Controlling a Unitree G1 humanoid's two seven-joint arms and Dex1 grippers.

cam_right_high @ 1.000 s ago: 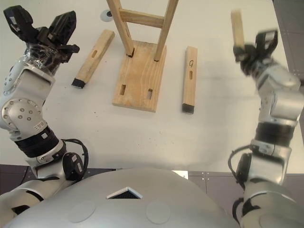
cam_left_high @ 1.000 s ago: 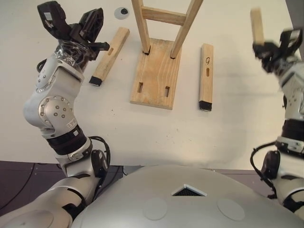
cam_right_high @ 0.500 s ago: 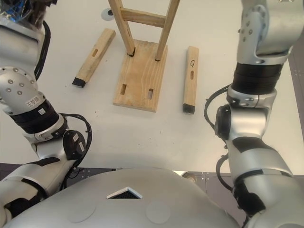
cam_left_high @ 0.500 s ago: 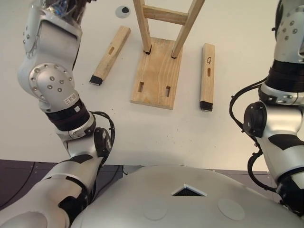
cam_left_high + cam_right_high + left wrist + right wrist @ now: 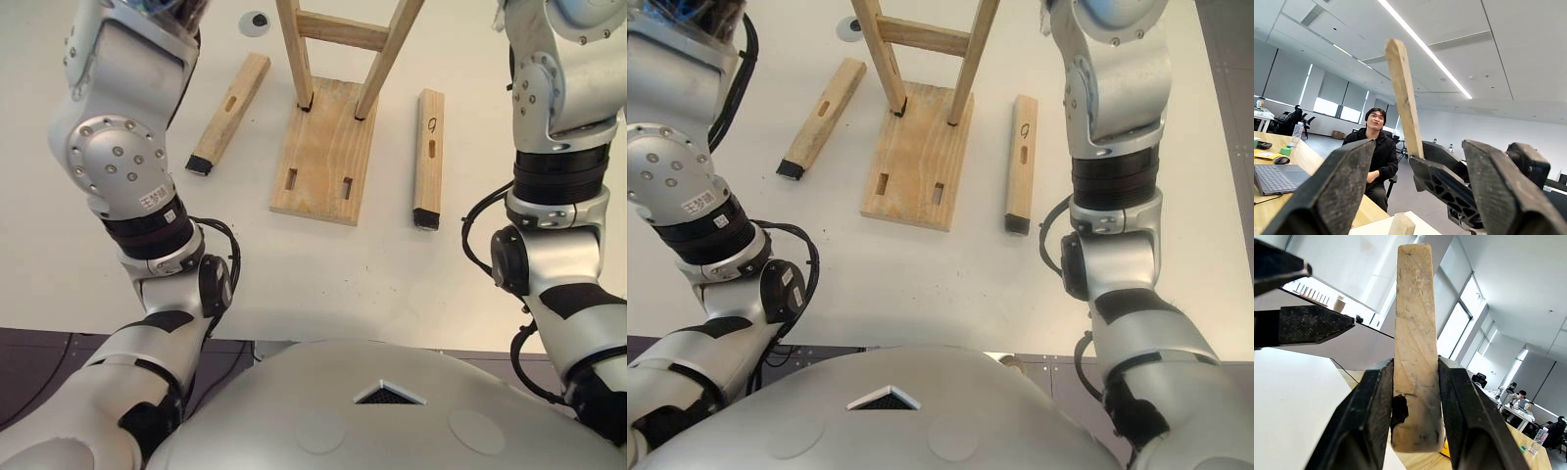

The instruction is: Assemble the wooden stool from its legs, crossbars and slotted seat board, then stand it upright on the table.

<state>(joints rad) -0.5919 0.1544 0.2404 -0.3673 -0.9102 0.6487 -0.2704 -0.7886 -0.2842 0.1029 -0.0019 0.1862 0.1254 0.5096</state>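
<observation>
right hand (image 5: pixel 1415 366): raised high over the desk (image 5: pixel 392 284), fingers clamped on the lower end of a short wooden crossbar (image 5: pixel 1415 308), which stands upright.
left hand (image 5: pixel 1419 146): also raised, spread wide, holding nothing; the bar sits in line with its gap, apparently touching neither finger.
seat board (image 5: pixel 323 147): flat on the desk, 2 standing legs (image 5: pixel 299 59) and 1 fitted crossbar (image 5: pixel 338 31) in its far slots; 2 near slots (image 5: pixel 290 179) bare.
left loose leg (image 5: pixel 227 113): flat on the desk beside the board, mortise up.
right loose leg (image 5: pixel 427 152): same, on the other side.
step, my read: mid-air handover or regrip of the bar.
doing it well: close the left hand on the free upper part, square to the flat faces, clear of the end meant for a mortise. release the right only once that grip is firm, else the bar drops.
</observation>
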